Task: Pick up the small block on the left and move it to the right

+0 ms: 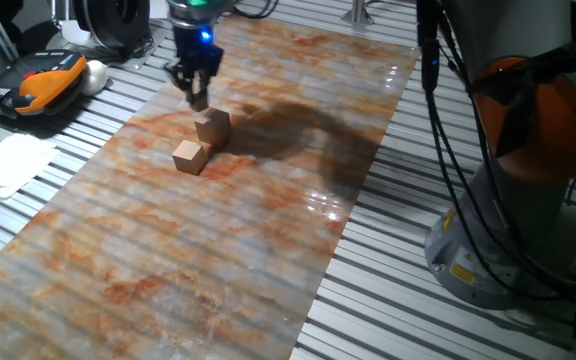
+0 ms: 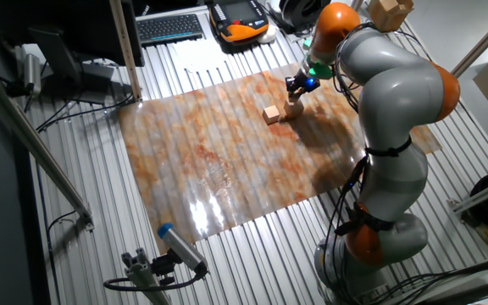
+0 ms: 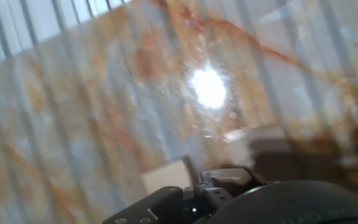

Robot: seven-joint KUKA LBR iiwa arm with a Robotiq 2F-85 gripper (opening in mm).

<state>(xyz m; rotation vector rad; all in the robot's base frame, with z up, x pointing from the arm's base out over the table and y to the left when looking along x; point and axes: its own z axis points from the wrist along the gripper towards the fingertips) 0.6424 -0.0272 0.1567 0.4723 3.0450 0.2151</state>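
My gripper [image 1: 198,97] hangs above the far left part of the marbled mat [image 1: 218,250], just behind and above the two cubes. Its fingers are close together on a tiny tan piece at their tips, the small block [image 1: 200,102]. The largest tan cube [image 1: 213,128] sits right below the gripper and the medium tan cube [image 1: 190,157] lies in front of it. In the other fixed view the gripper [image 2: 296,88] is over the same two cubes [image 2: 271,113]. The hand view is blurred; a pale square [image 3: 165,178] shows by the black gripper body.
An orange and black device [image 1: 33,82] and white papers [image 1: 3,165] lie left of the mat on the slatted table. The arm's base [image 1: 508,230] with its cables stands at the right. A keyboard [image 2: 169,28] lies beyond the mat.
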